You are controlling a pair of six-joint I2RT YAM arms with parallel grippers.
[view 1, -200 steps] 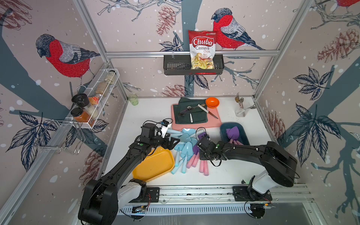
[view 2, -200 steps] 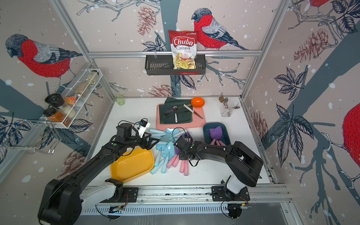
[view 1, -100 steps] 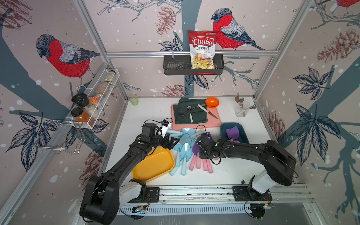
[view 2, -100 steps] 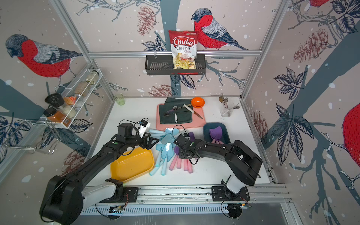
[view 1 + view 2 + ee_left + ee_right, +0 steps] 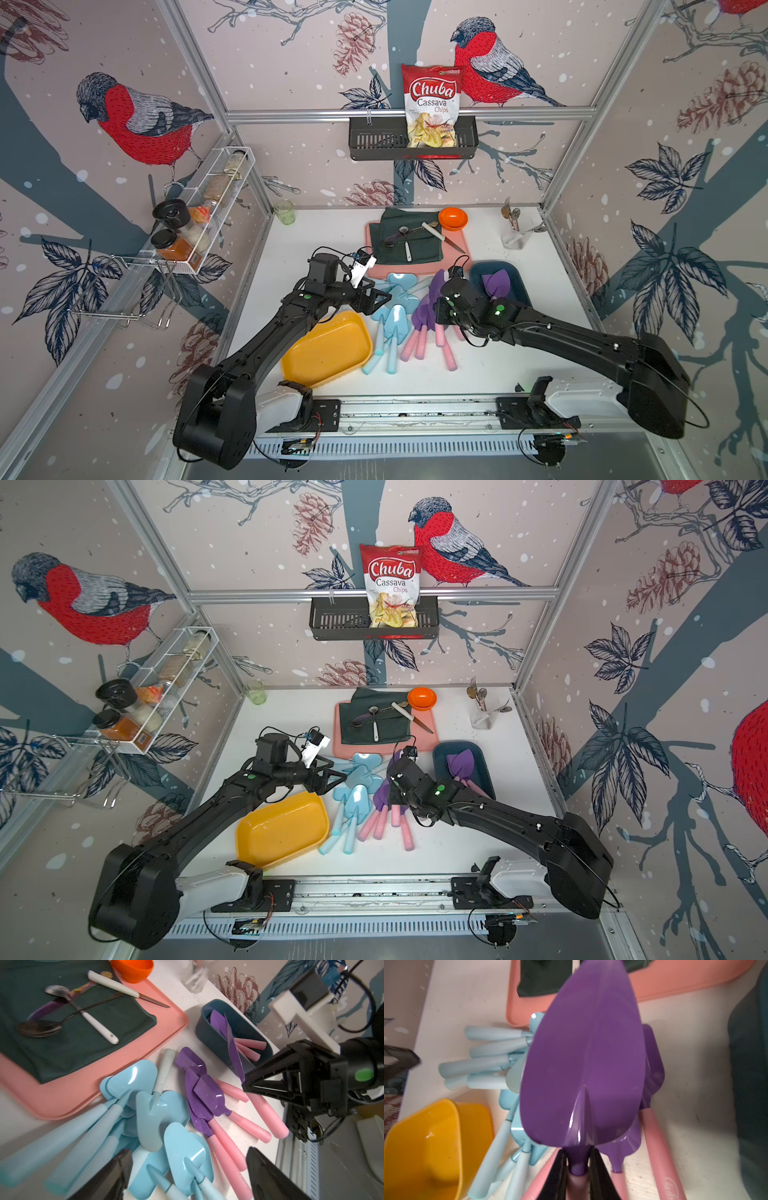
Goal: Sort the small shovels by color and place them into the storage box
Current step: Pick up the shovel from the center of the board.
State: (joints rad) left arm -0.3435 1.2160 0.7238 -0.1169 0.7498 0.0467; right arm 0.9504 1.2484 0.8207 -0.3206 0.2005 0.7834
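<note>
Several small shovels lie heaped mid-table: light blue ones (image 5: 392,318) (image 5: 153,1109) on the left, purple-bladed ones with pink handles (image 5: 422,332) (image 5: 207,1095) beside them. My right gripper (image 5: 577,1169) (image 5: 442,301) is shut on the neck of a purple shovel (image 5: 583,1064) and holds it tilted up over the pile, blade toward the back. My left gripper (image 5: 187,1167) (image 5: 386,301) hangs open just above the blue shovels, holding nothing. A dark blue storage box (image 5: 519,291) (image 5: 207,1032) at the right holds purple shovels. A yellow storage box (image 5: 328,351) (image 5: 425,1147) at the front left holds nothing.
Behind the pile sits a pink tray (image 5: 419,270) with a dark green cloth, spoons and a white-handled knife (image 5: 440,237). An orange bowl (image 5: 453,218), a glass of spoons (image 5: 515,237) and a green cup (image 5: 284,211) stand along the back. A spice rack (image 5: 199,220) juts from the left wall.
My right gripper has closed on a purple shovel and raised it off the pile, shifting the pink handles. The left gripper has edged over the blue shovels and stays open.
</note>
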